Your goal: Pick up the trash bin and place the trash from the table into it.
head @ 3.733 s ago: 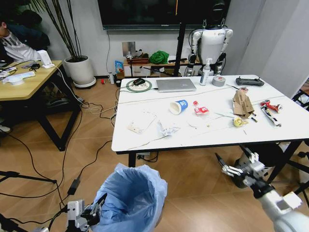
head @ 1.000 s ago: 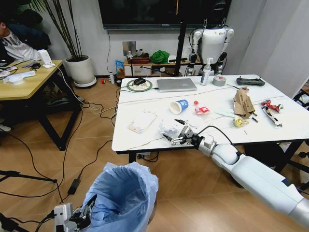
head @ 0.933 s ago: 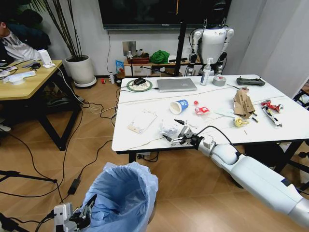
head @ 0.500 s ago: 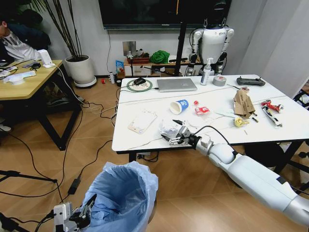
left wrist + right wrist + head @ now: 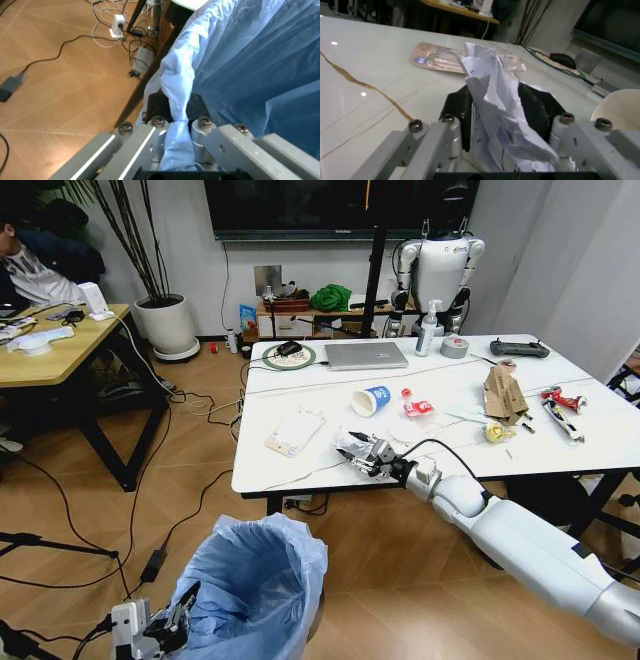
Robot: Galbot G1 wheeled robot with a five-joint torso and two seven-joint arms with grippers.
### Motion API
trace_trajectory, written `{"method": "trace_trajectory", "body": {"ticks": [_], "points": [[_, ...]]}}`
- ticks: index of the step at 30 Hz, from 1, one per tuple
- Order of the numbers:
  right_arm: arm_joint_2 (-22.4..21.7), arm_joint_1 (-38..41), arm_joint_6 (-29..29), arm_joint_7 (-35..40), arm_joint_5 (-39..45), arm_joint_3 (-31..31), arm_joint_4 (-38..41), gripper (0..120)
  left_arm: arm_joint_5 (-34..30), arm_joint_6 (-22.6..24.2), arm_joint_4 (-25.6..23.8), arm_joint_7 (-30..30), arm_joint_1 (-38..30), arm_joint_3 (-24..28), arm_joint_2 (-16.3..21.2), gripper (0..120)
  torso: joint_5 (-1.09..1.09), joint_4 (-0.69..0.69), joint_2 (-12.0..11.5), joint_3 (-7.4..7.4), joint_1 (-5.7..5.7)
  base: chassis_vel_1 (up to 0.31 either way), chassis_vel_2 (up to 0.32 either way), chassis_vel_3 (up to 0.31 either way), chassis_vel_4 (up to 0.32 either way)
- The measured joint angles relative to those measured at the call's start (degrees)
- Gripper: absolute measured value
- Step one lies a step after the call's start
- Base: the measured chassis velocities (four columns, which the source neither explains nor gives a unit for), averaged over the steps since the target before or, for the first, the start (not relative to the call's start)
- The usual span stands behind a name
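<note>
You are looking at the table [image 5: 300, 390], its glossy white top standing on a wooden floor, with open floor on its near side. Below that near edge the trash bin [image 5: 262, 580] is sitting, and your left gripper [image 5: 172, 112] is pinching its blue bag rim. Near that same edge your right gripper [image 5: 368, 455] is clamping a crumpled white wrapper [image 5: 495, 97]. The flat packet [image 5: 295, 430] is lying beside it; its print is unreadable.
</note>
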Motion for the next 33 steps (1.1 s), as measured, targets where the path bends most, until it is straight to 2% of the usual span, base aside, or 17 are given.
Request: {"method": "trace_trajectory", "body": {"ticks": [9, 20, 33], "points": [[0.05, 0.00, -0.17, -0.14, 0.64, -0.09, 0.13, 0, -0.07, 0.00, 0.36, -0.04, -0.35, 0.08, 0.18, 0, 0.00, 0.00, 0.00, 0.00, 0.00, 0.000, 0.000, 0.000, 0.000], [-0.26, 0.07, -0.82, 0.00, 2.56, 0.48, 0.73, 0, -0.90, 0.12, 0.60, -0.55, -1.10, 0.21, 0.71, 0, 0.00, 0.00, 0.00, 0.00, 0.00, 0.000, 0.000, 0.000, 0.000], [-4.43, -0.20, -1.36, 0.61, 6.03, 3.78, 6.90, 0, -0.98, 0.27, 1.43, -0.96, -2.78, 1.88, 1.51, 0, 0.00, 0.00, 0.00, 0.00, 0.00, 0.000, 0.000, 0.000, 0.000]]}}
